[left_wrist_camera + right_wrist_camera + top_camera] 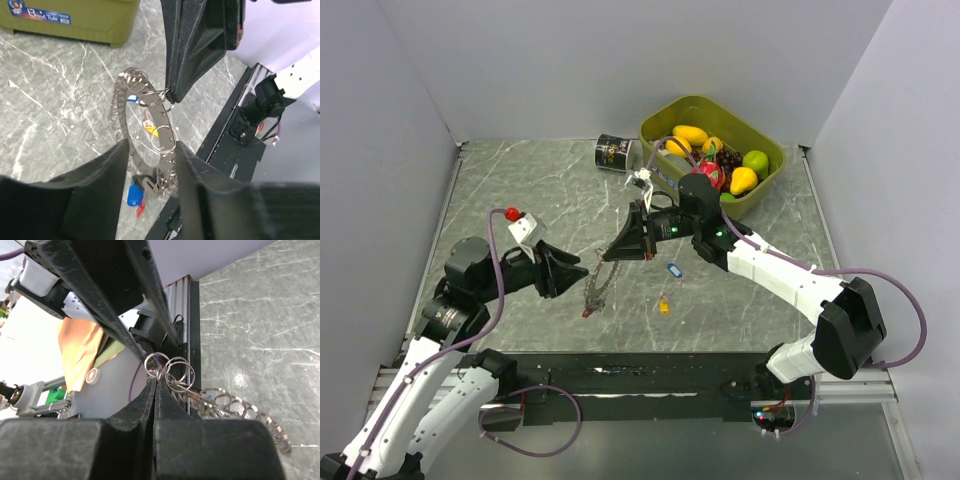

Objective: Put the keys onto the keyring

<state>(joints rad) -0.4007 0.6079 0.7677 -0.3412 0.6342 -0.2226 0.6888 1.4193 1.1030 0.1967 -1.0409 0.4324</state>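
Observation:
The keyring [597,283], a large silvery beaded ring, hangs edge-on between my two grippers above the table. My right gripper [612,255] is shut on small split rings at its top [170,372]; the fingertips [150,385] are pressed together. My left gripper [151,150] is open just short of the keyring's [120,110] lower part. A blue-tagged key [134,194] and a red-tagged key [141,210] hang at the ring's bottom. A loose blue-tagged key [673,270] and a yellow-tagged key [664,305] lie on the table.
A black can [615,153] lies on its side at the back. A green tub [665,115] of toy fruit stands at the back right, right behind the right arm. The black mounting rail [650,375] runs along the near edge.

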